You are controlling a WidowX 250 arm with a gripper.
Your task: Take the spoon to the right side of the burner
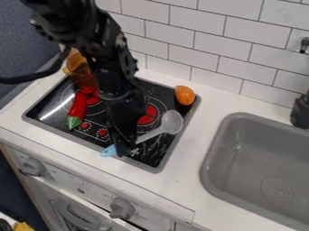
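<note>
The black gripper hangs low over the near part of the burner, at the handle of the spoon; whether it is spread, pressed together or pinching the handle, we cannot tell. The spoon lies aslant, its grey bowl towards the burner's right edge and its light blue handle end at the burner's near edge; the handle passes out of our sight at the gripper. For the step in hand, which we judge to be securing the spoon before carrying it, we would want a firm hold across the handle; a light lift should then clear the burner's raised rim; a level shift to the right, with the bowl leading, should follow; a low release would limit bouncing. We would watch for the smooth handle turning in the grip and the bowl swinging into the orange item at the burner's far right corner; too long a carry could end in the sink, to the burner's right. The arm enters above the burner's far left corner and slants down across its middle; we see the gripper pointing almost straight down at the burner's near part. The red pepper lies on the burner's left part, beside the arm; the amber pot stands at the burner's far left corner.
</note>
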